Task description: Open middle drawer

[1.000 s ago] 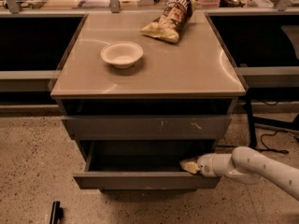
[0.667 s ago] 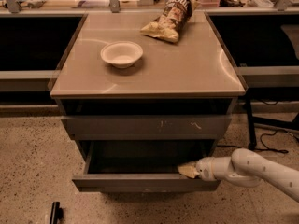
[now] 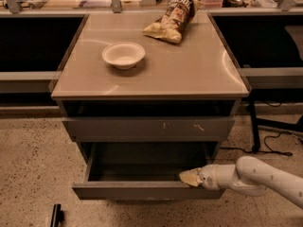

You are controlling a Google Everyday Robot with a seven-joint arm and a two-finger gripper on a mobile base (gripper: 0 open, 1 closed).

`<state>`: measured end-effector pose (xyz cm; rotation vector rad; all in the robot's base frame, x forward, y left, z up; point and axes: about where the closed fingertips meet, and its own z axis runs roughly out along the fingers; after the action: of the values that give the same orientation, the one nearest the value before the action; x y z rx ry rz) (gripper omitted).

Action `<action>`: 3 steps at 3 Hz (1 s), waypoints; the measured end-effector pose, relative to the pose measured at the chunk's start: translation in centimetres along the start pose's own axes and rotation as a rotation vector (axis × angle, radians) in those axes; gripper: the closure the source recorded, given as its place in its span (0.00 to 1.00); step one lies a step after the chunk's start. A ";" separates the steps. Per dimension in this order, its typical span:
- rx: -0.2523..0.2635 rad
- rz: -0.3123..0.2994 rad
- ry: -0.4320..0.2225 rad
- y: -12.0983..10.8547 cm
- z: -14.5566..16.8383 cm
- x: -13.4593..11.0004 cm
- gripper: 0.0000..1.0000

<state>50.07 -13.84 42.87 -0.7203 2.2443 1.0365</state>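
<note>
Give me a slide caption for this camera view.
Robot gripper at the front edge of the open middle drawer; bowl and chip bag on the cabinet top.

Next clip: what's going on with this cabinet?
The robot's gripper is at the middle drawer, by the right end of its front edge. That drawer stands pulled well out. The scratched drawer above looks shut. A bowl and a chip bag sit on the cabinet top.

No legible text, chip bag [image 3: 173, 18] lettering unreadable (end effector [image 3: 189, 178] at the front edge of the middle drawer [image 3: 142, 191])
</note>
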 end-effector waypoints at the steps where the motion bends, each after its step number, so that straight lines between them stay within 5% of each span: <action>1: -0.014 0.004 -0.003 1.3 -0.3 0.6 1.00; 3: -0.051 0.036 -0.007 4.2 -1.4 2.7 1.00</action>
<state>44.98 -13.21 43.86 -0.6985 2.2397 1.1155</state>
